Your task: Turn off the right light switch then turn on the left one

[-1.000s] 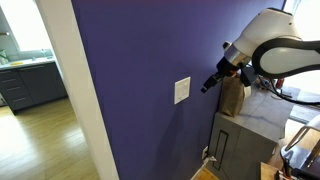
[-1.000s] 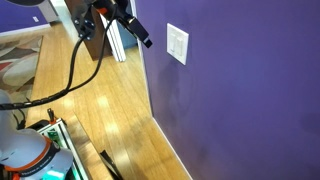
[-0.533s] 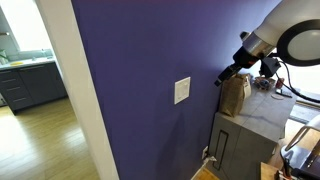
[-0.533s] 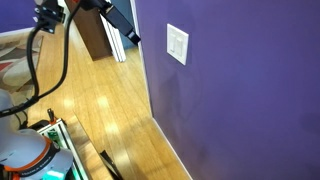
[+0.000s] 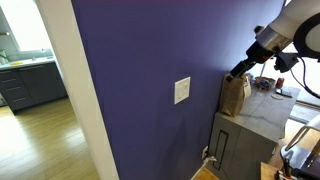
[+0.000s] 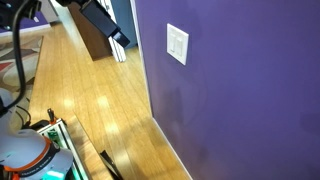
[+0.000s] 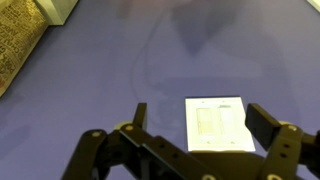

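Observation:
A small white wall plate (image 5: 182, 90) with two rockers sits on the dark purple wall and shows in both exterior views (image 6: 177, 44). In the wrist view the plate (image 7: 216, 146) lies between my fingers, with the left rocker (image 7: 205, 122) and the right rocker (image 7: 229, 122) side by side. I cannot tell either rocker's position. My gripper (image 5: 232, 75) is open and empty, well away from the plate, with its fingers pointing toward the wall. It also shows in an exterior view (image 6: 118, 38) and in the wrist view (image 7: 200, 118).
A brown paper bag (image 5: 235, 95) stands on a grey cabinet (image 5: 245, 130) beside the wall, just under my gripper. A white door frame (image 5: 85, 100) edges the wall toward a kitchen. Black cables (image 6: 25, 70) hang over the wooden floor (image 6: 100, 110).
My gripper has drawn back from the wall plate, moving steadily away from it across both earlier moments. The plate looks the same.

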Robot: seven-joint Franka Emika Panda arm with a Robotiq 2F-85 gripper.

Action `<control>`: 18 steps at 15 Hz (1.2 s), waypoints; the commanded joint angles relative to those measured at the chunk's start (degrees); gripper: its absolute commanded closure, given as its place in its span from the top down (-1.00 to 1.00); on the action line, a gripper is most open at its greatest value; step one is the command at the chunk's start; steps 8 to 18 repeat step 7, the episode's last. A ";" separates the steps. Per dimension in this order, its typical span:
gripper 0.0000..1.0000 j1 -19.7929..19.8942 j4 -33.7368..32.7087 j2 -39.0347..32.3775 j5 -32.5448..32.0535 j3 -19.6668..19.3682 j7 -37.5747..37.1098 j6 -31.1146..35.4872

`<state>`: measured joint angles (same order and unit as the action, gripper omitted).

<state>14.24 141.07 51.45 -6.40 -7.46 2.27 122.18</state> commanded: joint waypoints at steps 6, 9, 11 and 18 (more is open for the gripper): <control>1.00 0.05 -0.29 0.92 -1.25 -0.59 -1.12 -0.55; 1.00 0.03 -0.29 0.89 -1.25 -0.59 -1.12 -0.55; 1.00 0.03 -0.29 0.89 -1.25 -0.59 -1.12 -0.55; 1.00 0.03 -0.29 0.89 -1.25 -0.59 -1.12 -0.55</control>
